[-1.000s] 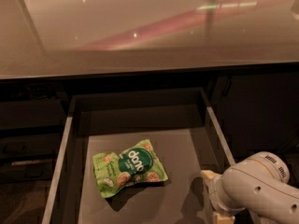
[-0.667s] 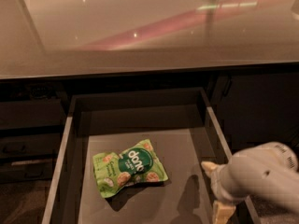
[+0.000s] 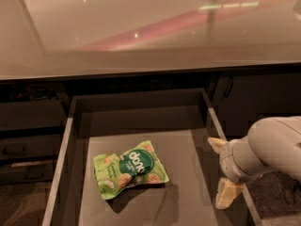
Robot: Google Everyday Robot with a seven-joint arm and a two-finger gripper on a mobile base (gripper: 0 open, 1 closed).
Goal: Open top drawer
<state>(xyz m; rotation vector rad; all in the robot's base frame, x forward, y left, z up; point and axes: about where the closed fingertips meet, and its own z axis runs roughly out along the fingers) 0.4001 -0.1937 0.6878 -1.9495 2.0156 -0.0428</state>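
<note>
The top drawer [image 3: 183,164] stands well out from under the pale surface [image 3: 141,27], its grey box open to view, with a green snack bag [image 3: 129,169] lying on its floor left of centre. By how it lies, the opening looks all but done. The gripper [image 3: 222,169] hangs at the near right of the drawer, over its right wall, on the end of the white arm [image 3: 277,145] that comes in from the right. Its two cream fingers [image 3: 229,194] are spread wide, one farther back along the wall and one nearer, and they hold nothing that can be seen. The drawer's front and its pull are below the edge of the view, so how far it could yet slide cannot be told. To do this step well, any last pull should run straight toward the near side, in line with the side walls, so the drawer does not bind. The fingers should clear the right wall by rising before they swing away, rather than dragging across it. They should also keep to the right, away from the bag.
</note>
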